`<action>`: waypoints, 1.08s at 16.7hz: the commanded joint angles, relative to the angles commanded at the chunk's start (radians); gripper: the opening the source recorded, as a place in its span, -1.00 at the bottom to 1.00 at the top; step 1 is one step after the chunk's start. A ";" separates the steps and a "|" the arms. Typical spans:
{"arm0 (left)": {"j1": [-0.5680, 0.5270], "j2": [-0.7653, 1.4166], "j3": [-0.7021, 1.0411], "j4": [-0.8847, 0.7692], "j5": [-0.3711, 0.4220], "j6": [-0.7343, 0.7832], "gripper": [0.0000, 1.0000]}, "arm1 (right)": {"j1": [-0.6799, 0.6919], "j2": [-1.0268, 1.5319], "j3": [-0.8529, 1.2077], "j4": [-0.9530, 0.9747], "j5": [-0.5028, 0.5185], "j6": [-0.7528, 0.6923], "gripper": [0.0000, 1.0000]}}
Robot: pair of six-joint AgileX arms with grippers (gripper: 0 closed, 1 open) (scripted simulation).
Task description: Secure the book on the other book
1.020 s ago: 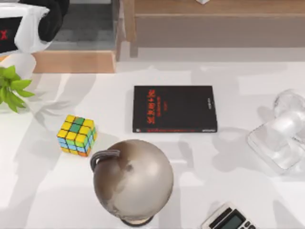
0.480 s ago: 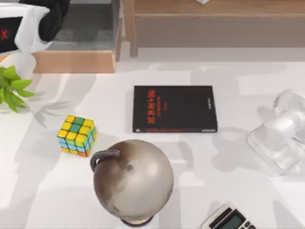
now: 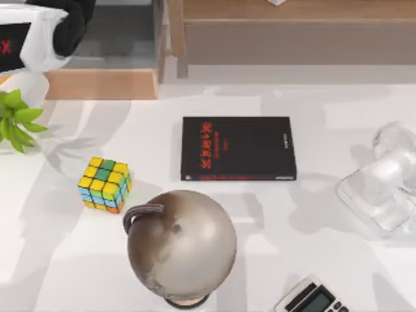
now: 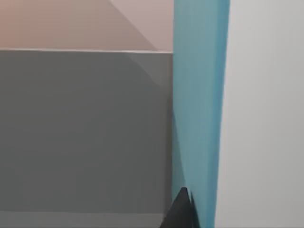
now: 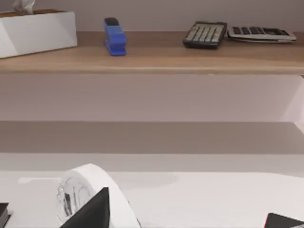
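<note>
The other book, black with red lettering, lies flat in the middle of the white table. My left arm is at the far left corner, off the table's back edge. In the left wrist view the light blue book stands edge-on right in front of the camera. My left gripper is shut on its near end, with one dark fingertip against the cover. In the right wrist view my right gripper is open, its fingertips wide apart and low over the table.
A colour cube and a grey globe stand left of and in front of the black book. A plant is at the left edge, a white fan at the right, a calculator at the front. A wooden shelf runs along the back.
</note>
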 joint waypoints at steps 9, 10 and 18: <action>0.011 -0.018 -0.016 -0.003 0.001 -0.004 -1.00 | 0.000 0.000 0.000 0.000 0.000 0.000 1.00; 0.016 -0.027 -0.021 -0.006 0.001 -0.005 -1.00 | 0.000 0.000 0.000 0.000 0.000 0.000 1.00; -0.003 -0.045 -0.024 -0.019 -0.006 0.003 -1.00 | 0.000 0.000 0.000 0.000 0.000 0.000 1.00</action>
